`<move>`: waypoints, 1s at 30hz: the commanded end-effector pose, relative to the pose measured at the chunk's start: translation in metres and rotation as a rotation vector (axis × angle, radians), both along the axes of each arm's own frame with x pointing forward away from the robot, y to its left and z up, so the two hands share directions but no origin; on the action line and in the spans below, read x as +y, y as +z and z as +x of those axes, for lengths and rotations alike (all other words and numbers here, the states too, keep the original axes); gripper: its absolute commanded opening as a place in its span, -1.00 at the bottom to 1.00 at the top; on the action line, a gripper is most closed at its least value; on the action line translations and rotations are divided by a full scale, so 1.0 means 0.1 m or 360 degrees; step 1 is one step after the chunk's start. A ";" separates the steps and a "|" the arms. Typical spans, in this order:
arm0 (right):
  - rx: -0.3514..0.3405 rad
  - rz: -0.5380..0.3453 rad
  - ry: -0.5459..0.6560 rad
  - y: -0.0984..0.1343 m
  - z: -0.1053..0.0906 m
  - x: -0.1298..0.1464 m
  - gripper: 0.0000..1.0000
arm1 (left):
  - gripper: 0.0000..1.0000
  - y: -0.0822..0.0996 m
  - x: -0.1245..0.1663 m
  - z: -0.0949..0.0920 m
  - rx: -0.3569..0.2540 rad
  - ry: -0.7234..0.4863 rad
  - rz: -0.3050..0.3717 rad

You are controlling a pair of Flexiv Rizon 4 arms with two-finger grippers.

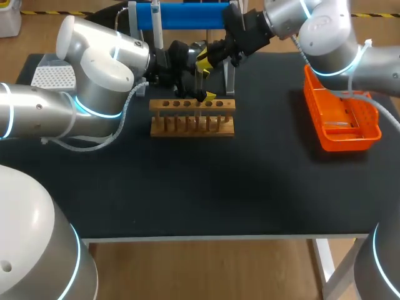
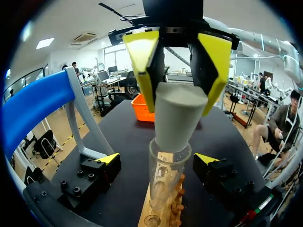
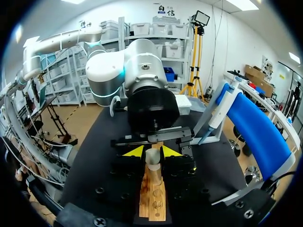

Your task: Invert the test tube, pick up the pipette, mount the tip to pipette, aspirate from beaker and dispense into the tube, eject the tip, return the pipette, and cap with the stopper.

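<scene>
Stopper: grey, tapered, probably rubbery and grippy. Pinched at wide end by right fingers, narrow end at mouth of test tube. Tube likely fragile glass, upright in wooden rack, far-middle of surface. Left fingers wide, flanking tube, untouching.

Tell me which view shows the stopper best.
The left wrist view: the stopper shows whole, pinched by the right gripper at the mouth of the test tube. The right wrist view shows only its top between the gripper's tips; the head view hardly shows it.
</scene>
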State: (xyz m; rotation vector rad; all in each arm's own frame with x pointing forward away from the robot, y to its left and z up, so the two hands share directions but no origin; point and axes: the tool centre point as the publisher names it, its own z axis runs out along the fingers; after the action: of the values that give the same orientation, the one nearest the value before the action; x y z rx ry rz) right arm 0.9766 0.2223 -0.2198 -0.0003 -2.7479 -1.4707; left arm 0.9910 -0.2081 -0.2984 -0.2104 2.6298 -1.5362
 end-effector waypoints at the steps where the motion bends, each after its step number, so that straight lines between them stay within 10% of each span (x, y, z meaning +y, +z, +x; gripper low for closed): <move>1: 0.0001 -0.0008 -0.0001 -0.02 0.02 0.00 -1.00 | 1.00 0.00 0.00 0.01 0.0002 -0.0002 0.0002; 30: -0.0009 0.0010 -0.0001 0.02 0.01 0.00 -1.00 | 1.00 0.00 0.00 0.01 0.0002 -0.0002 0.0002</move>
State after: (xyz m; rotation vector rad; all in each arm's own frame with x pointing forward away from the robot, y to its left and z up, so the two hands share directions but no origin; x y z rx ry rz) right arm 0.9783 0.2239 -0.2191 0.0025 -2.7461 -1.4885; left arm 0.9910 -0.2081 -0.2984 -0.2104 2.6298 -1.5362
